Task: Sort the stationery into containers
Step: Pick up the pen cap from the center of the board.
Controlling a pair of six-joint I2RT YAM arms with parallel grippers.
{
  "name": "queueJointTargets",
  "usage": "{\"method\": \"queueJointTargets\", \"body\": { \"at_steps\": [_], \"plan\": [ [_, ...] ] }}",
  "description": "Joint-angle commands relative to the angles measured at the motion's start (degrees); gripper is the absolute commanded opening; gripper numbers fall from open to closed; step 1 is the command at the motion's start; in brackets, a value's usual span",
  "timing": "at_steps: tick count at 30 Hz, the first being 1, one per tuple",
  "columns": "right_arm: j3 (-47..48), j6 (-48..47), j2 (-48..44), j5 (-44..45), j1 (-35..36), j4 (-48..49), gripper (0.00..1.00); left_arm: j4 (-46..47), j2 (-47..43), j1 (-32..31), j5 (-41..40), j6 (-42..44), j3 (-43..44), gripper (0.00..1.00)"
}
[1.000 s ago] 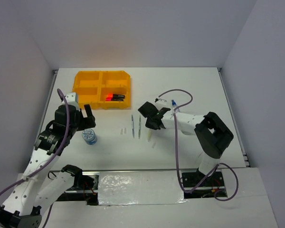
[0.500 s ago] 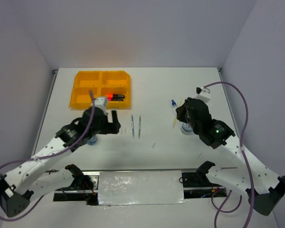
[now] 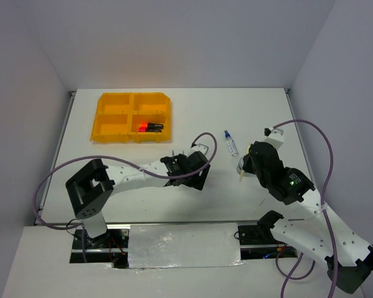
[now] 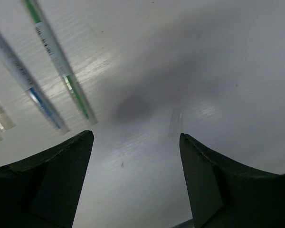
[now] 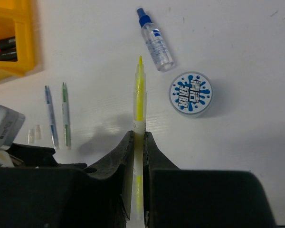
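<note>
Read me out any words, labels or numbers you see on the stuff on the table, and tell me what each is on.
Nothing reads clearly enough to quote.
Round tub: blue lettering in two lines among blue splashes, turned sideways, too blurred to read.
Clear bottle: small blue label, too small.
Green pen: tiny print along the barrel, blurred.

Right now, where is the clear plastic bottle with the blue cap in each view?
Top external: clear blue-capped bottle right of centre.
Left wrist: not in it.
Right wrist: top centre.
Shared landmark: orange-yellow plastic tray, upper left in top and right-wrist views.
</note>
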Motion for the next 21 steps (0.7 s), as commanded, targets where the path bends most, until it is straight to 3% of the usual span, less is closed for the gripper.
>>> {"method": "queueJointTargets", "body": {
  "at_steps": [1,6,15,21],
  "plan": [
    [-0.1,0.3,-0.9,4.5,-0.7,-2.2,0.00,2.1,4.5,-1.2,1.2,0.2,4.3,0.85],
    [-0.6,-0.9,-2.2,4.9,-1.6,-2.5,0.00,1.2,9.7,-2.3,1.3,0.9,8.0,0.75],
    [-2.1,-1.9,-3.4,5.0,-2.7,-2.4,0.00,1.2,11.5,-3.8,1.6,0.1,7.1,0.72],
    [-2.5,-2.1,-3.3,3.7,-2.9,-1.5,0.00,0.4,13.4,-4.8,1.1,0.2,7.7,0.63]
  ]
}}
